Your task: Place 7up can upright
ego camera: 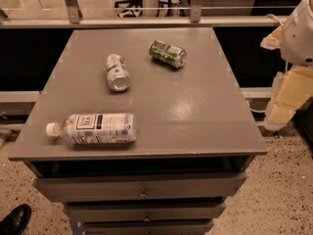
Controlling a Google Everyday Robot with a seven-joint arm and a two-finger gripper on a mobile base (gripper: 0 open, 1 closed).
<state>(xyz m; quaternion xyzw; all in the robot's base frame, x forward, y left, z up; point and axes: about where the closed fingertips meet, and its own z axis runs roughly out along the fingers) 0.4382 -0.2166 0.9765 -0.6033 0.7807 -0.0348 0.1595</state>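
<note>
On the grey table point(205, 116) the 7up can point(118, 72) lies on its side, just left of the darker green can point(167, 53), so we judge that all the work is left, while the gripper point(286, 99) hangs beyond the right edge, well apart, and it is spread open

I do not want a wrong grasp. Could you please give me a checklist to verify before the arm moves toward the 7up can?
1. Target found: ok. The 7up can is the pale one, near the table's middle-left.
2. Can upright: not ok. It lies on its side.
3. Neighbours apart from it: ok. The darker green can and the bottle do not touch it.
4. Gripper near the can: not ok. It is beyond the right edge of the table.
5. Gripper empty: ok.
</note>
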